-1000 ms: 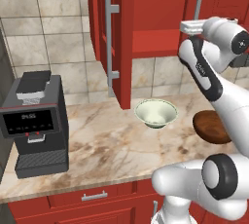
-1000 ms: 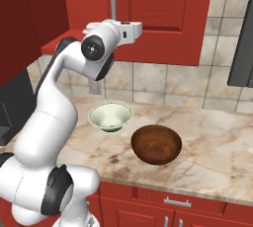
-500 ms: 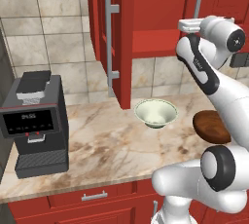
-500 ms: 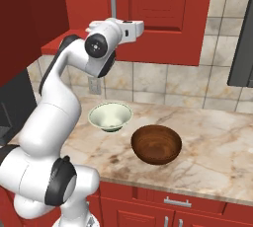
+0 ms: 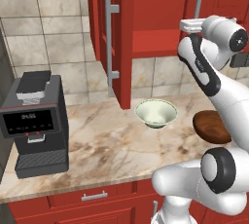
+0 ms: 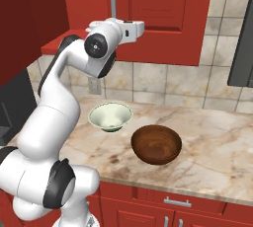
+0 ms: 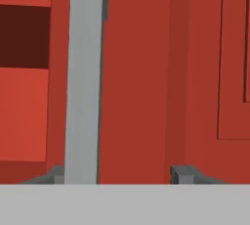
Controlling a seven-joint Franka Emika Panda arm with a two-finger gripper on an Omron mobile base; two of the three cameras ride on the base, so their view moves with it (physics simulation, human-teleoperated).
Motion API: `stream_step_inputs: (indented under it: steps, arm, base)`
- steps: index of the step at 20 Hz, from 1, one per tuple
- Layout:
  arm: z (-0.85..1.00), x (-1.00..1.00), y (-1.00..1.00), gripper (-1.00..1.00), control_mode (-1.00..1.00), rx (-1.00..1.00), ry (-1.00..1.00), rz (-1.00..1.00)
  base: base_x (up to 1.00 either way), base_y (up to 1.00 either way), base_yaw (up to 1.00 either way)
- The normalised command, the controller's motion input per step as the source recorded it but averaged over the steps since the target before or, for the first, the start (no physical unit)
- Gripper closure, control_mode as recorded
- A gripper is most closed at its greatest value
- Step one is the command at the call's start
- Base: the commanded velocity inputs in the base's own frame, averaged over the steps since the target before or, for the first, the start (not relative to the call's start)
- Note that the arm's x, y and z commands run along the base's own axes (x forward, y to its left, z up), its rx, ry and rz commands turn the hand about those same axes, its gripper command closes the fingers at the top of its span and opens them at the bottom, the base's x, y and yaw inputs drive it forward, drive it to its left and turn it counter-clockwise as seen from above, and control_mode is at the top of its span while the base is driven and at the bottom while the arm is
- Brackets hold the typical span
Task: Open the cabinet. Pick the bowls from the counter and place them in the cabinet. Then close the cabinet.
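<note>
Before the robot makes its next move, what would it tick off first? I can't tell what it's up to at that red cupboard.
1. Left door of the cabinet swung open: ok.
2. Right door open: not ok; it sits flush, its grey bar handle right ahead of the hand.
3. Handle between the fingertips: ok; in the hand view the gripper straddles the bar, which runs beside the left tip.
4. Jaws clamped on the handle: not ok; a wide gap shows beside the right tip.
5. Both bowls waiting on the counter: ok; the pale bowl and the wooden bowl stand upright, apart.
6. Path for the door's swing: cannot tell.
</note>
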Motion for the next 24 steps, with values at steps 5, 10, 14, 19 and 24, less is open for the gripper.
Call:
stream_step_inputs:
  steps: [5,10,14,19,24]
  arm:
    - [0.00,-0.23,-0.31,1.00,-1.00,0.00,0.00,-0.02]
    - [0.00,-0.57,-0.82,1.00,-1.00,0.01,0.00,-0.09]
    - [0.00,-0.68,-0.98,1.00,-1.00,0.03,0.00,-0.12]
    - [0.00,-0.73,-1.00,1.00,-1.00,0.05,0.00,-0.15]
    - [0.00,-0.73,-1.00,1.00,-1.00,0.06,0.00,-0.15]
  base:
    - [0.00,0.00,0.00]
    - [0.00,0.00,0.00]
    - [0.00,0.00,0.00]
    - [0.00,0.00,0.00]
    - [0.00,0.00,0.00]
